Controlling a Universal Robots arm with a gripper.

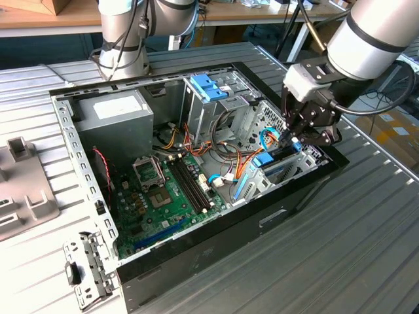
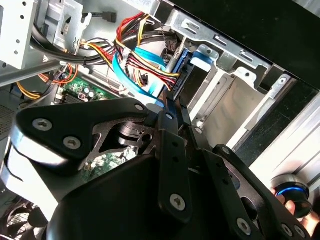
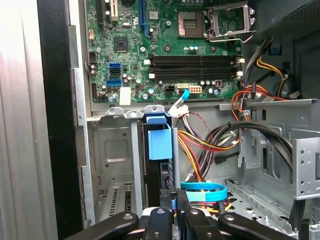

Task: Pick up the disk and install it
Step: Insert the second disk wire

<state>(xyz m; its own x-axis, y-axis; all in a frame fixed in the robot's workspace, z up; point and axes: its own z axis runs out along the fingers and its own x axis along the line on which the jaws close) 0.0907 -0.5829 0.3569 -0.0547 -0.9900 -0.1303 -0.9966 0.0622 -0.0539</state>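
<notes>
In the exterior view, I see my black gripper low over the open black computer case, at the drive bay. In the first wrist view, the grey disk in its light-blue carrier stands upright in the metal bay slot, my jaws pressed together on its edge. In the second wrist view, the gripper meets the disk beside blue flat cables.

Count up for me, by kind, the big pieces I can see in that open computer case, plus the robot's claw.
Green circuit board: 1
Grey power supply box: 1
Processor socket: 1
Disk in its blue frame: 1
Blue latch piece on the tall metal cage: 1
Claw: 1
Total: 6
</notes>
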